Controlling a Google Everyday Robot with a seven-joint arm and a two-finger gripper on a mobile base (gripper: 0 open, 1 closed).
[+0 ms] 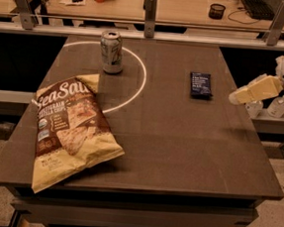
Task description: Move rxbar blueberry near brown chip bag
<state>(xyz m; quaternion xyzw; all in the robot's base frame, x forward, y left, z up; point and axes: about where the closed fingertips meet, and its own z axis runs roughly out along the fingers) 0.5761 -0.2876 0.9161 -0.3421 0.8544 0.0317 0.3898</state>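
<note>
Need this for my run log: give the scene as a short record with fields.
rxbar blueberry: flat on the table, right of centre
brown chip bag: lying front left, apart from the bar
can: upright, back left, behind the bag
gripper: at the table's right edge, right of the bar, not touching it
task state: bar not yet moved
</note>
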